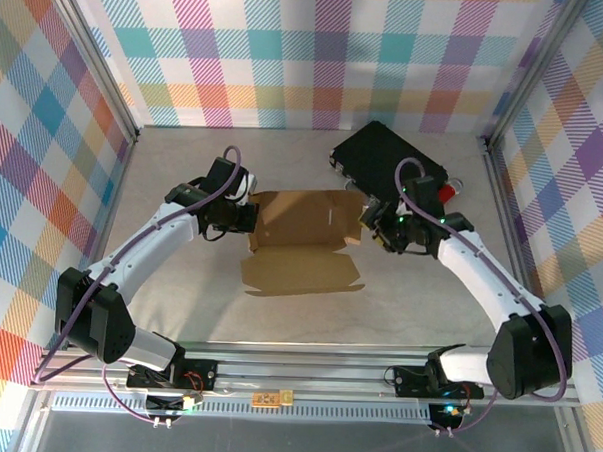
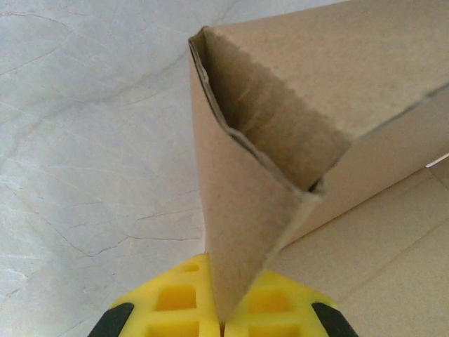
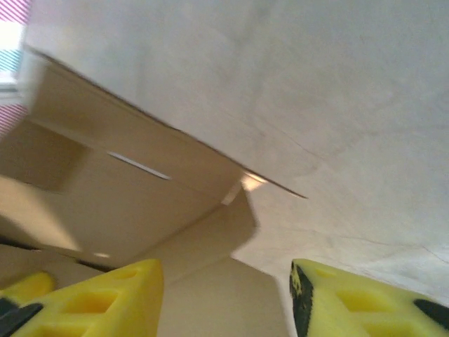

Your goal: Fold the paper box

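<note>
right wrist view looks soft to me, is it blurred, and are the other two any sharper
Right wrist: yes, blurred, with soft edges on the paper box and on the yellow fingers of the right gripper, and a washed-out bright patch at top left. Left wrist: sharp, the cardboard's fluted edge crisp where the left gripper pinches a flap. Top external: sharp, evenly lit, shadows faint.

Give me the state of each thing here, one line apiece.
Brown corrugated cardboard box: partly folded, left side wall raised, near flap lying flat.
Left hand: shut on the box's left wall.
Right hand: open, at the box's right edge.
Black rectangular case: closed, lying flat.
</note>
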Motion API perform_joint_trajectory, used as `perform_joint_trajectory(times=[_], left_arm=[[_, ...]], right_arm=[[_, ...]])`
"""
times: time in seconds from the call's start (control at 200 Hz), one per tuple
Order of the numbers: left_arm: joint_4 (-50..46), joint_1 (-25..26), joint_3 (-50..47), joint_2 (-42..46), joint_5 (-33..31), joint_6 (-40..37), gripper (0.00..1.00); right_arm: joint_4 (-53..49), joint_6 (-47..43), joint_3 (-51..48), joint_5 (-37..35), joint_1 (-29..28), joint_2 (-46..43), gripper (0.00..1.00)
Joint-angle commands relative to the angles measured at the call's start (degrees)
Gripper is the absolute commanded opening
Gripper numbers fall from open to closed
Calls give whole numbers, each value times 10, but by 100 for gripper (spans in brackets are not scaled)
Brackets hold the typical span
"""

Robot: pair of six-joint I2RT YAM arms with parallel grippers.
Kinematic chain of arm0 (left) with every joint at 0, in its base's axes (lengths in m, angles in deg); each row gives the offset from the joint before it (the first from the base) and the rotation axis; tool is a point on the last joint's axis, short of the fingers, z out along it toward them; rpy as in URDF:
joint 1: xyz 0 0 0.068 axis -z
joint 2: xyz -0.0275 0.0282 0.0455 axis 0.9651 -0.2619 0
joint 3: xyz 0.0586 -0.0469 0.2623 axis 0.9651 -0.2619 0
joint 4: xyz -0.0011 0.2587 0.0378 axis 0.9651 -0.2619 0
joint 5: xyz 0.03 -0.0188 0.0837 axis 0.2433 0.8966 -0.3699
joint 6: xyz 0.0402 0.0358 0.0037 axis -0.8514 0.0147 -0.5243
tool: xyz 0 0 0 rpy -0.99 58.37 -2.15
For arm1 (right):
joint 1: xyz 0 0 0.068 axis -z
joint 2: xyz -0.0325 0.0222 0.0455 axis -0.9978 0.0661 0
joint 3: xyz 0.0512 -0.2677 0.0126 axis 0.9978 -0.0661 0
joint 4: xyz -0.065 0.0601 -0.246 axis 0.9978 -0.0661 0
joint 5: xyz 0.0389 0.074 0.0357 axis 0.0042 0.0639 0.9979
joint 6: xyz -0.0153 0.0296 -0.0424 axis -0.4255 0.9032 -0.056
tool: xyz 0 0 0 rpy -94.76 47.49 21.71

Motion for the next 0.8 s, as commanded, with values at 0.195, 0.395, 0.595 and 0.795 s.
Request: perform_joint_trajectory(times=[0.195, 0.395, 0.595, 0.795], left_arm=[[-13, 2, 29, 9, 4, 2, 0], [-15, 2, 31, 10, 5, 3, 0], [-15, 2, 35, 6, 6, 2, 0], [-14, 3, 39, 0, 7, 2, 0]], right_arm=[[27, -79, 33, -1, -42, 90, 46], [54, -87, 51, 3, -53, 135, 41], [52, -86, 74, 4, -69, 161, 31], [35, -94, 83, -16, -75, 154, 5]])
